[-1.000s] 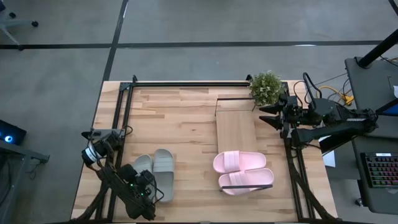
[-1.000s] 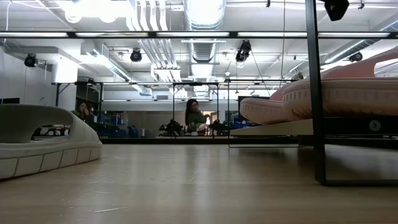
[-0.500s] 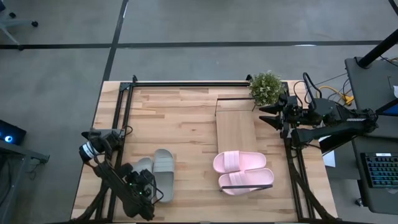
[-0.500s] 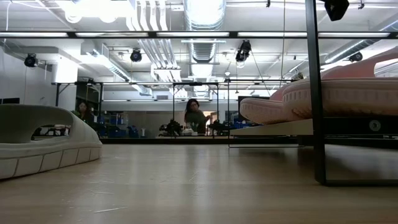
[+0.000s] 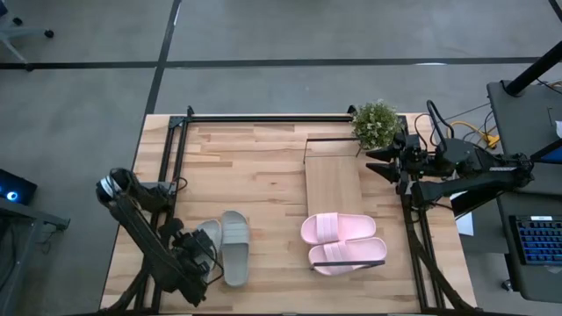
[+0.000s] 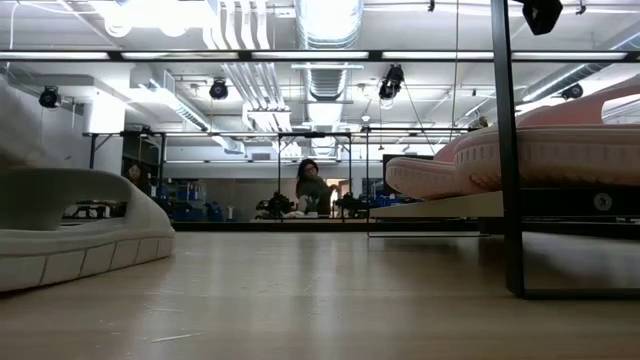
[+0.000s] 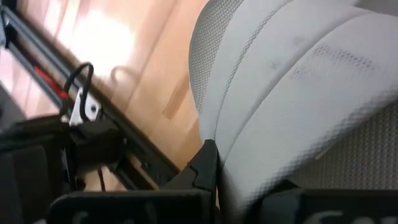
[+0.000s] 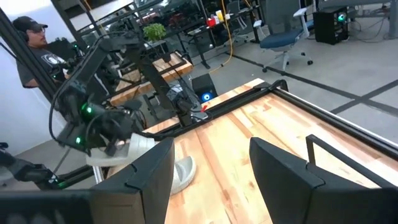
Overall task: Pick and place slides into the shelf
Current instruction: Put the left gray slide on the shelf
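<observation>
Two grey-green slides are at the table's near left. One (image 5: 235, 248) rests sole-down on the tabletop (image 5: 255, 167). My left gripper (image 5: 195, 254) is shut on the other (image 5: 209, 233), which fills the left wrist view (image 7: 298, 93). The pink pair (image 5: 342, 241) lies side by side on the near end of the shelf (image 5: 332, 184). My right gripper (image 5: 379, 162) waits open at the table's right edge, beside the shelf's far end. My left gripper holds the left grey-green slide by its left side; one dark finger (image 7: 205, 165) lies against the slide's side rim (image 7: 214, 134). The fingers slant down from the table's near left. The slide (image 8: 134, 148) juts out past the fingers, raised above the tabletop.
A small potted plant (image 5: 375, 124) stands at the far right, beyond the shelf. Black frame rails (image 5: 172, 158) run along the table's left, far and right sides. Bare wood lies between the grey-green slides and the shelf. A person (image 6: 312, 185) sits in the room behind.
My left gripper has shut on the left grey-green slide and raised it off the table, while the arm's upper part has swung toward the table's left edge. The other grey-green slide has been nudged a little toward the right.
</observation>
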You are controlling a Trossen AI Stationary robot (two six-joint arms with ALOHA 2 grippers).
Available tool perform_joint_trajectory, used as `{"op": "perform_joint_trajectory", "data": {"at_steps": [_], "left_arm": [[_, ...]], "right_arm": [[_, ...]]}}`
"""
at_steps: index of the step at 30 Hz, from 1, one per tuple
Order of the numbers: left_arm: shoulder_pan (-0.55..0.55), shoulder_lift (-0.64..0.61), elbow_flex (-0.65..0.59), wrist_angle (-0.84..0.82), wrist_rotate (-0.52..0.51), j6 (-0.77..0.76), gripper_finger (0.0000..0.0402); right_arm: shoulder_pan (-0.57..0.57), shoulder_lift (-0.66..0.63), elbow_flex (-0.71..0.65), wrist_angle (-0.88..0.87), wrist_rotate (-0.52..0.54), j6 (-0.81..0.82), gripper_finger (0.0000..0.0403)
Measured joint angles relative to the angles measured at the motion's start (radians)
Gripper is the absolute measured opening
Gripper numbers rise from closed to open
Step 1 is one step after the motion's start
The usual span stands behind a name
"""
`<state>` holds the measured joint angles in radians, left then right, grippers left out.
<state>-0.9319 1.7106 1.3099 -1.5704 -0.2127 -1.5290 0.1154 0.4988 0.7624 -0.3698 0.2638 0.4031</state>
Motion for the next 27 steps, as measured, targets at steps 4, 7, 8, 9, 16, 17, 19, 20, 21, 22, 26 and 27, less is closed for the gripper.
{"op": "perform_joint_trajectory", "data": {"at_steps": [4, 7, 8, 9, 16, 17, 19, 20, 21, 22, 26, 27], "left_arm": [[0.003, -0.087, -0.002, -0.001, -0.038, 0.025, 0.0001], [0.006, -0.137, -0.002, -0.001, -0.062, 0.054, 0.0], [0.012, -0.15, -0.002, -0.002, -0.075, 0.074, 0.0], [0.022, -0.16, -0.002, -0.001, -0.091, 0.096, 0.0], [0.152, -0.188, -0.002, 0.0, -0.232, 0.364, 0.0], [0.175, -0.191, -0.001, -0.001, -0.257, 0.399, 0.0], [0.215, -0.198, 0.0, -0.001, -0.314, 0.474, 0.0], [0.233, -0.203, 0.003, 0.0, -0.346, 0.508, 0.0], [0.251, -0.208, 0.009, -0.001, -0.378, 0.543, 0.0], [0.271, -0.213, 0.019, -0.002, -0.412, 0.58, 0.0], [0.34, -0.237, 0.05, 0.028, -0.538, 0.723, 0.0], [0.358, -0.247, 0.056, 0.057, -0.563, 0.757, 0.0]], "right_arm": [[0.0, 0.0, 0.0, 0.0, 0.0, 0.0, 0.0201], [0.0, 0.0, 0.0, 0.0, 0.0, 0.0, 0.0201], [0.0, 0.001, 0.0, 0.001, 0.0, 0.002, 0.0201], [0.0, 0.001, 0.0, 0.001, 0.0, 0.01, 0.0201], [0.0, 0.002, 0.0, 0.003, -0.001, 0.209, 0.0201], [0.0, 0.002, 0.0, 0.003, -0.001, 0.253, 0.0201], [0.0, 0.002, 0.0, 0.003, -0.007, 0.34, 0.0201], [0.0, 0.002, 0.0, 0.003, -0.009, 0.379, 0.0201], [0.0, 0.002, 0.0, 0.003, -0.009, 0.416, 0.0201], [0.0, 0.002, 0.0, 0.003, -0.009, 0.45, 0.0201], [0.0, 0.007, 0.0, 0.003, -0.01, 0.596, 0.0201], [0.0, 0.008, 0.0, 0.002, -0.01, 0.626, 0.0201]]}}
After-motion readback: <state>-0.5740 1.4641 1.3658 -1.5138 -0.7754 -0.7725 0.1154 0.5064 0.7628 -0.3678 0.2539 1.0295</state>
